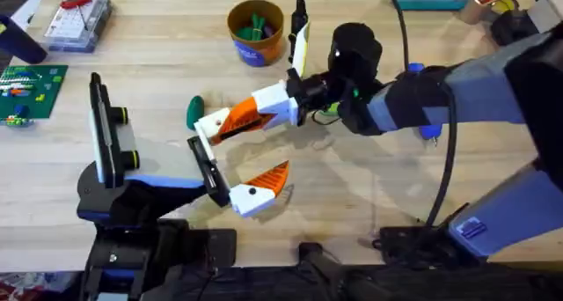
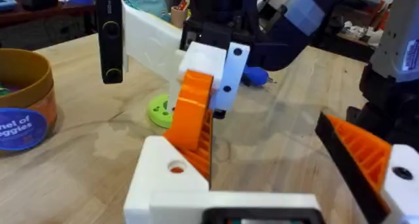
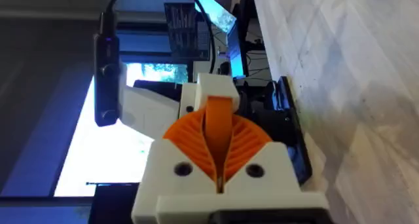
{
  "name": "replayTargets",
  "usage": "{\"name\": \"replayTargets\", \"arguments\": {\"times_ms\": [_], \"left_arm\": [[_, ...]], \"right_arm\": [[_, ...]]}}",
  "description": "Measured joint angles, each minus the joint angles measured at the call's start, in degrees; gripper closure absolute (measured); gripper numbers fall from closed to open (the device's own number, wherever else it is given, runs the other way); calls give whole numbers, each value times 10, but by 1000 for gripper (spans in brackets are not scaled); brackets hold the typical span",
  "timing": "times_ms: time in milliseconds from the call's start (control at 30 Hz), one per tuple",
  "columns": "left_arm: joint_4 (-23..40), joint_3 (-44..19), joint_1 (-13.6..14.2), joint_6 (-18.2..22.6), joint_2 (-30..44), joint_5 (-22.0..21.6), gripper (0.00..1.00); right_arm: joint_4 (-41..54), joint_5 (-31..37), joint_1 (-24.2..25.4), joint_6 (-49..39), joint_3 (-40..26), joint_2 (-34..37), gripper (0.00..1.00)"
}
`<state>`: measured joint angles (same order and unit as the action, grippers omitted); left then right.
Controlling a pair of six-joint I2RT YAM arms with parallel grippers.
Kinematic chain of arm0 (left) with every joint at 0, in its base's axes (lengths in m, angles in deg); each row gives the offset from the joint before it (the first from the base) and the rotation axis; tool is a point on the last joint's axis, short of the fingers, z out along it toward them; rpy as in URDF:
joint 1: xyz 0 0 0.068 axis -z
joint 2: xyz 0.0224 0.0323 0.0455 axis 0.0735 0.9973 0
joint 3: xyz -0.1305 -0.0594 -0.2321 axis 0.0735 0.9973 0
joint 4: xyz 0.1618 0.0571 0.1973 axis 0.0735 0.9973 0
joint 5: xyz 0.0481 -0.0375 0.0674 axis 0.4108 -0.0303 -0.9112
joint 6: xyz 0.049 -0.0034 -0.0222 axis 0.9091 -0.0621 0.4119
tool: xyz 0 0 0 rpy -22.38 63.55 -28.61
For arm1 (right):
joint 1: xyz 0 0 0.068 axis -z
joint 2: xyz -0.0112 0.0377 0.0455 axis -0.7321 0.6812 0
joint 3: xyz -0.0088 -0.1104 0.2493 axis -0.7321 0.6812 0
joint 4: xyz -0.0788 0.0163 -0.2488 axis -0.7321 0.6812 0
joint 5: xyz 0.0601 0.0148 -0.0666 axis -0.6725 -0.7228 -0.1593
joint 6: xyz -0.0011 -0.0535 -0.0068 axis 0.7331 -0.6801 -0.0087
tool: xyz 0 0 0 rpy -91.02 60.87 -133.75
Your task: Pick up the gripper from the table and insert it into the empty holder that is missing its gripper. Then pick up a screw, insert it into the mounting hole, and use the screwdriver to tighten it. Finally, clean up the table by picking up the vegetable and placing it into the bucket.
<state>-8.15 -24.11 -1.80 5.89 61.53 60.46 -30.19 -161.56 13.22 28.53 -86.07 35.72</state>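
Inspection of the worktop (image 1: 369,204) from overhead finds the right arm reaching in from 3 o'clock to the centre. The right tool (image 1: 246,116) is closed on the gripper (image 1: 211,125); in the right wrist view the two orange pads (image 3: 186,135) are pressed together on the orange strip of the gripper (image 3: 219,116), whose white block end points away from the camera. The gripper is held above the worktop at the far end of the holder (image 1: 207,169), just beside it; whether it is seated there cannot be told. The holder is carried by the left arm at 7 o'clock. The left tool (image 1: 251,156) is open.

The vegetable (image 1: 194,112) is seen on the worktop just beyond the held gripper, toward 10 o'clock from it. The bucket (image 1: 255,28) stands upright at 12 o'clock. The screwdriver (image 1: 424,129) lies at 3 o'clock, partly hidden by the right arm. A lime-green disc (image 2: 159,111) lies flat near the centre.
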Motion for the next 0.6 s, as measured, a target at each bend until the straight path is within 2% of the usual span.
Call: {"name": "replayTargets", "arguments": {"times_ms": [600], "left_arm": [[0,0,0,2,0,0,16]], "right_arm": [[1,0,0,-4,-1,0,993]]}}
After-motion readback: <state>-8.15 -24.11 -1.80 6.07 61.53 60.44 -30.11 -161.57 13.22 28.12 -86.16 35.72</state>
